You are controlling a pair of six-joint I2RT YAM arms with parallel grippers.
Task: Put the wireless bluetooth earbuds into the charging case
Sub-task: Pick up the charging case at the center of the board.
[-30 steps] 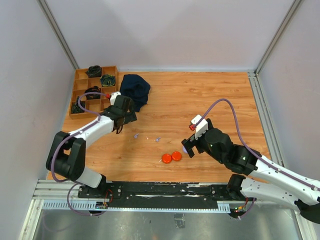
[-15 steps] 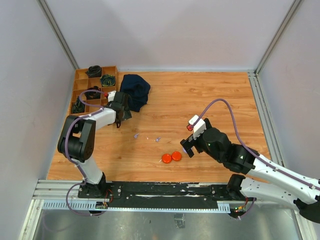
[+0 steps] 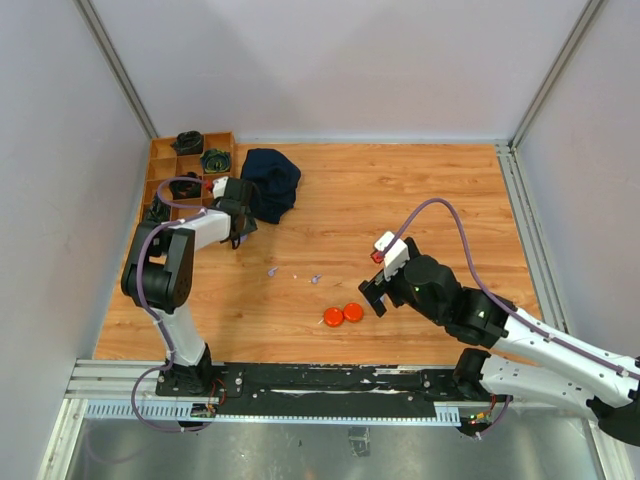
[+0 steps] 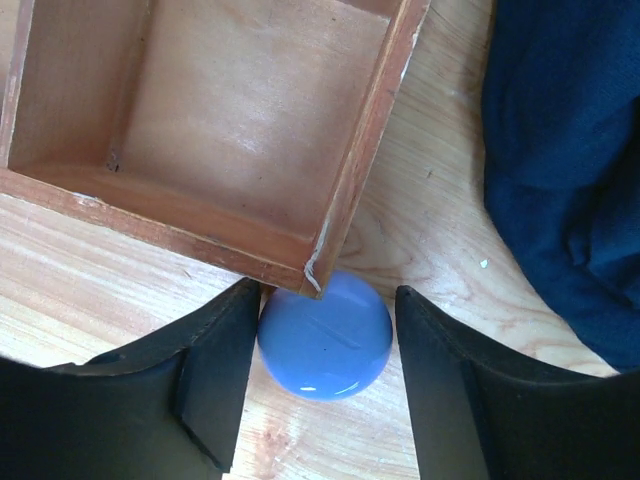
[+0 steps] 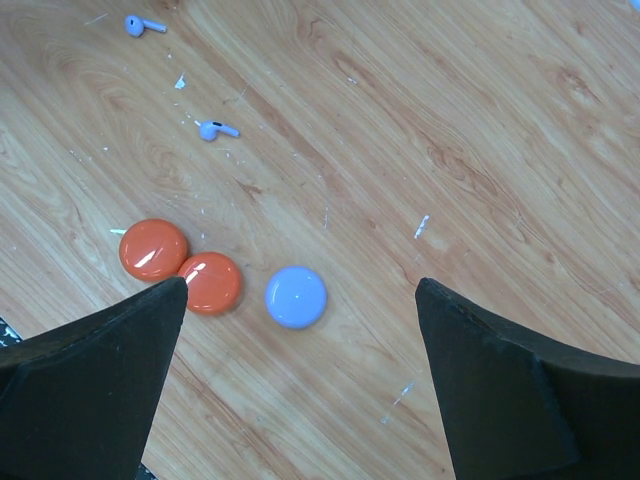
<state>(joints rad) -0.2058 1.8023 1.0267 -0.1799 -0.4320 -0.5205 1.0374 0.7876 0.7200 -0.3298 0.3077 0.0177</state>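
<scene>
two lavender earbuds [image 5: 216, 129] lie loose on the table [image 3: 420, 190], approx midway btwn far & near edges, a bit left of centre, near each other but apart. closer to the near edge sit two orange discs [image 5: 153, 249], touching each other, w/ a lavender disc [image 5: 296, 296] just beside the right-hand one. right gripper [image 3: 372, 298] hangs over the lavender disc, jaws spread wide, nothing btwn them. toward the far-left corner is a wooden tray [image 4: 360, 180]. a blue dome [image 4: 325, 335] rests on the table, touching the tray's corner. left gripper [image 4: 327, 295] straddles the dome, one finger against it, the other just beside it. can't tell if it's clamped. dark blue cloth [image 4: 560, 150] lies near dome & tray, on the side away from the left edge.
</scene>
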